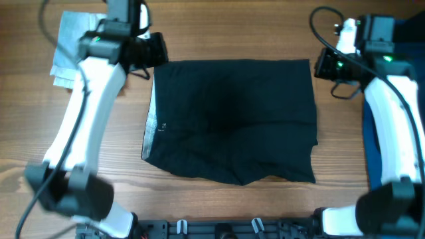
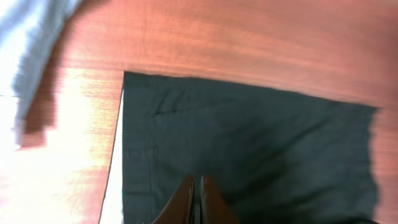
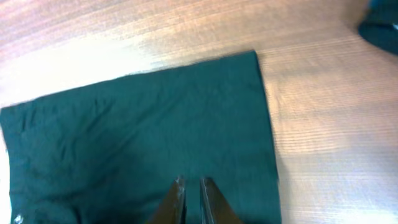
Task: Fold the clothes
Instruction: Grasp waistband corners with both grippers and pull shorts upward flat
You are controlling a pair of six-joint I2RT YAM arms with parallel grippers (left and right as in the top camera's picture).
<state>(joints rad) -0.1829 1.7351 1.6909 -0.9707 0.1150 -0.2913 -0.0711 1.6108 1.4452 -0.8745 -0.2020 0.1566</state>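
The black shorts-like garment (image 1: 232, 119) lies flat in the middle of the table, with a white inner strip (image 1: 149, 129) along its left edge. My left gripper (image 1: 156, 50) hovers at the garment's far left corner. In the left wrist view its fingertips (image 2: 196, 180) are pressed together above the black cloth (image 2: 249, 143), with nothing between them. My right gripper (image 1: 325, 64) is by the far right corner. Its jaws (image 3: 190, 182) stand nearly together over the cloth (image 3: 143, 130), holding nothing.
A pale blue garment (image 1: 70, 46) lies at the table's far left, also seen in the left wrist view (image 2: 31, 50). A navy garment (image 1: 375, 133) lies along the right edge under the right arm, partly hidden. Bare wood (image 1: 232, 199) surrounds the black garment.
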